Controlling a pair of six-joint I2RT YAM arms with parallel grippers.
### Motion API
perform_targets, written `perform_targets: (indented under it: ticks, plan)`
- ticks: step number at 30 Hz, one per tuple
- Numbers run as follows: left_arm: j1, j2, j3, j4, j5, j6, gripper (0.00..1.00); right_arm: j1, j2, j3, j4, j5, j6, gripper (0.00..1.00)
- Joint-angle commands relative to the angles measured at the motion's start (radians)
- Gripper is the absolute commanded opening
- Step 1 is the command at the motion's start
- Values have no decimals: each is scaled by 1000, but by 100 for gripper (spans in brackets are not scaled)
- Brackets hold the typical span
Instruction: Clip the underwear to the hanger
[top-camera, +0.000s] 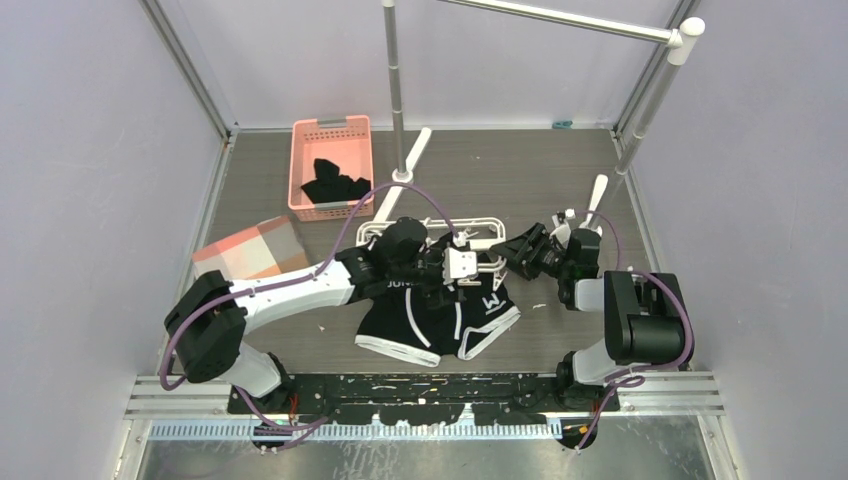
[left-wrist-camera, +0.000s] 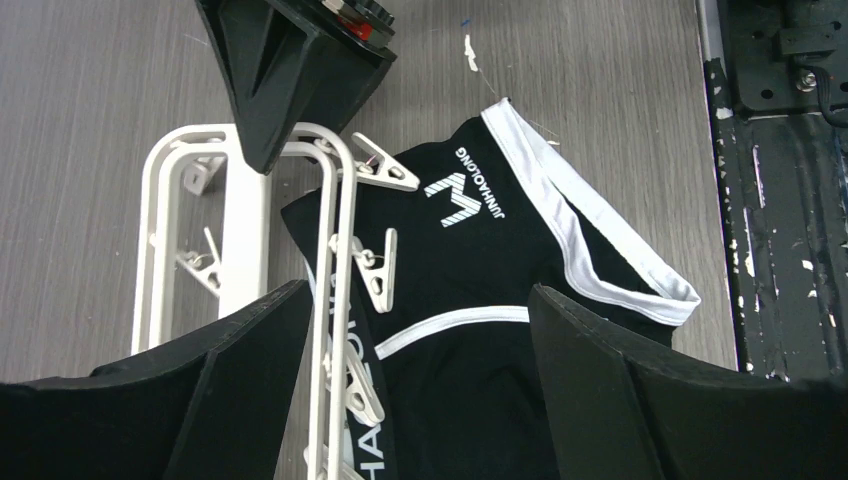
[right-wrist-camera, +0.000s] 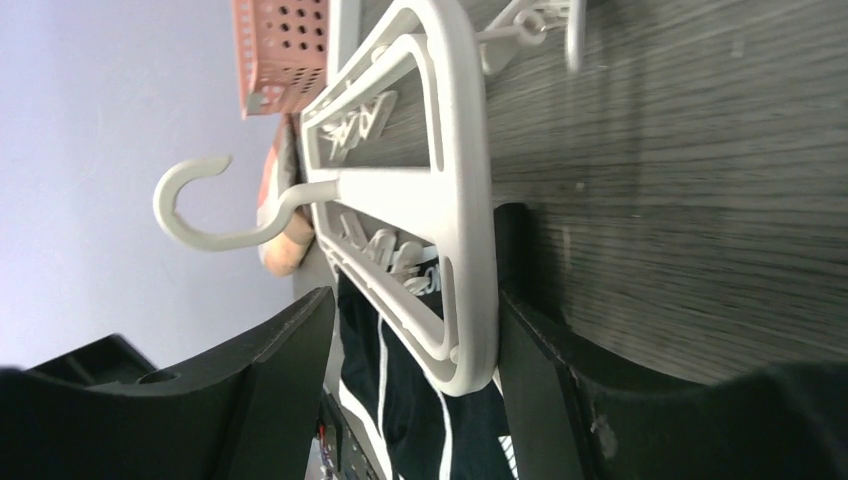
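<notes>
Your left gripper (left-wrist-camera: 415, 305) gapes empty; your right gripper (right-wrist-camera: 412, 300) straddles the white plastic clip hanger (right-wrist-camera: 462, 190) unclamped, so it may skid off the black white-piped underwear (left-wrist-camera: 480, 265).

One overhead, two wrist close-ups
Top camera looks down on the table (top-camera: 500, 170); left wrist looks down, right wrist skims low (both very near), sharing the hanger (left-wrist-camera: 243, 230) and underwear (left-wrist-camera: 480, 270).
</notes>
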Motion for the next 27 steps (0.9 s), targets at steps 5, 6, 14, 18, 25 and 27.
perform_targets:
  ticks: [5,6,14,18,25,27]
  plan:
    - [-30,-9,55,3,-19,25,77,0,-205,-30,139,-95,45,64]
    - [-35,-6,57,4,-22,22,76,0,-233,-31,114,-89,42,64]
    - [-63,-23,41,25,-67,30,76,3,-414,-42,0,-78,47,65]
    - [-63,-57,-5,108,-136,19,77,14,-460,-61,-4,-80,73,64]
    - [-63,-48,0,107,-170,20,77,51,-537,-66,-49,-60,86,64]
    - [-63,-45,1,102,-170,26,76,63,-546,-65,-58,-51,87,64]
